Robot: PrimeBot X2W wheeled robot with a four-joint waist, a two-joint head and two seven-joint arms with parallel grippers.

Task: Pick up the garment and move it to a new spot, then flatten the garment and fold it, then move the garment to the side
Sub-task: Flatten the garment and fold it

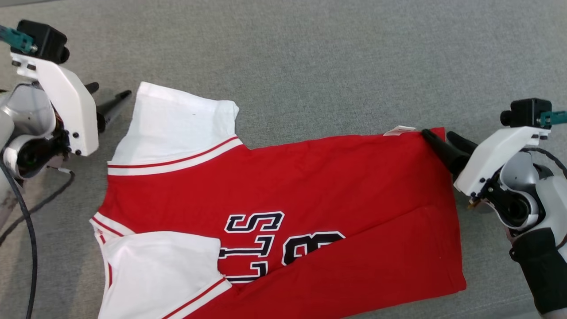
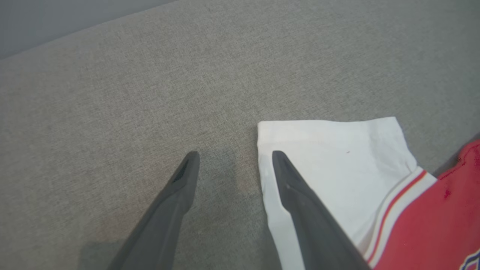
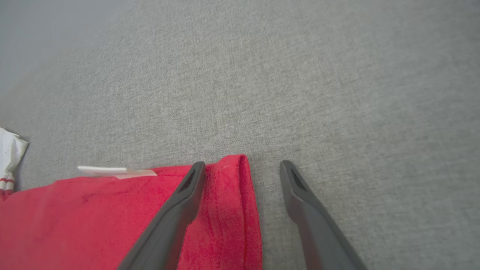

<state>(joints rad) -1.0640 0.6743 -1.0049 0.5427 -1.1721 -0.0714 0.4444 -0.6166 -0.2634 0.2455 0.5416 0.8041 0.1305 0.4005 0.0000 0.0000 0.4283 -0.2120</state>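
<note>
The garment (image 1: 310,190) is a red jersey with white sleeves and black lettering, spread flat on the grey surface and running off the bottom of the head view. My left gripper (image 1: 108,99) stands open at the far corner of the upper white sleeve (image 2: 337,157), one finger over the sleeve edge, the other over bare fabric. My right gripper (image 1: 438,136) is open at the jersey's far hem corner (image 3: 232,180), straddling it with one finger above the red cloth. A white tag (image 3: 116,171) sticks out of the far side edge near that corner. Neither gripper holds anything.
Grey woven surface (image 1: 336,57) stretches far beyond the jersey at the top of the head view. A black cable (image 1: 26,221) hangs by my left arm at the left edge.
</note>
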